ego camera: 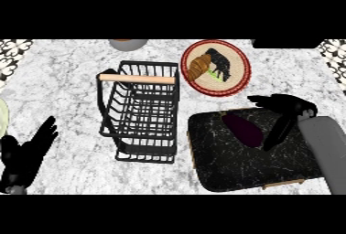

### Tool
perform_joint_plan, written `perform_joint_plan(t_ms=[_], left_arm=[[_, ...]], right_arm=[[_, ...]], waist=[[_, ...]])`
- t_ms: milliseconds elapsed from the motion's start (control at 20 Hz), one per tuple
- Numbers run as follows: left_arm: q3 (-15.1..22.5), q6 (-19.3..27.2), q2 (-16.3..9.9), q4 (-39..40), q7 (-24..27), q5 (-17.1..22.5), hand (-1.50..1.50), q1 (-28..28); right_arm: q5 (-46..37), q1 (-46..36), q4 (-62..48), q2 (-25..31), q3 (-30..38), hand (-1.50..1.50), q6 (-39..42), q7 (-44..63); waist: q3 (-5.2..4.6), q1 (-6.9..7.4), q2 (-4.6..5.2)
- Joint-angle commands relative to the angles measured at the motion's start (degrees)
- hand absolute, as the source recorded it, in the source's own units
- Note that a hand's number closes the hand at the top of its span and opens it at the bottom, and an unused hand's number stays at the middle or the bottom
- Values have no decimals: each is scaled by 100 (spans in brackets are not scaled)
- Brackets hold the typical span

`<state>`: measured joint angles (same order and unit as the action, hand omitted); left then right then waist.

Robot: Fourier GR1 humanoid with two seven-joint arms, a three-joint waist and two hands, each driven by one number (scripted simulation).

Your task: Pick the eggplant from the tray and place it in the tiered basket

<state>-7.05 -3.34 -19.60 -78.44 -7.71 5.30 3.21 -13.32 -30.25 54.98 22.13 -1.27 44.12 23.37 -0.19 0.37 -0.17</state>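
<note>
A dark purple eggplant (244, 129) lies on the black marbled tray (229, 169) at the lower right. My right hand (285, 113) hovers just right of the eggplant, fingers straight and spread, one pointing down along the eggplant's right side; nothing is held. The black wire tiered basket (140, 112) with a wooden handle (137, 79) stands left of the tray, empty. My left hand (25, 153) rests open at the lower left edge, fingers up.
A woven red-rimmed plate (238, 55) at the back holds a croissant (197, 66) and has a dark and green printed design. A grey round object (127, 43) sits at the back edge. A pale green thing (2, 116) shows at the left edge.
</note>
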Motion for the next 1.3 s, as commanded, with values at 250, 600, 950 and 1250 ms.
perform_joint_plan(t_ms=[250,600,950,1250], left_arm=[[90,149,356,37,-66,-328,0,-55],[-229,-130,136,-23,-198,-205,0,-174],[-327,-356,72,-85,2,-157,0,115],[-286,-187,260,-367,-429,-280,0,-133]], right_arm=[[-529,-227,-627,-683,-106,-150,-599,-199],[-572,-117,-669,-574,-98,-150,-83,-348],[-879,73,-389,-897,-224,150,-827,-1184],[-754,250,138,-715,201,150,-987,-994]], waist=[[20,9,28],[20,1,22],[21,25,25],[19,-20,15]])
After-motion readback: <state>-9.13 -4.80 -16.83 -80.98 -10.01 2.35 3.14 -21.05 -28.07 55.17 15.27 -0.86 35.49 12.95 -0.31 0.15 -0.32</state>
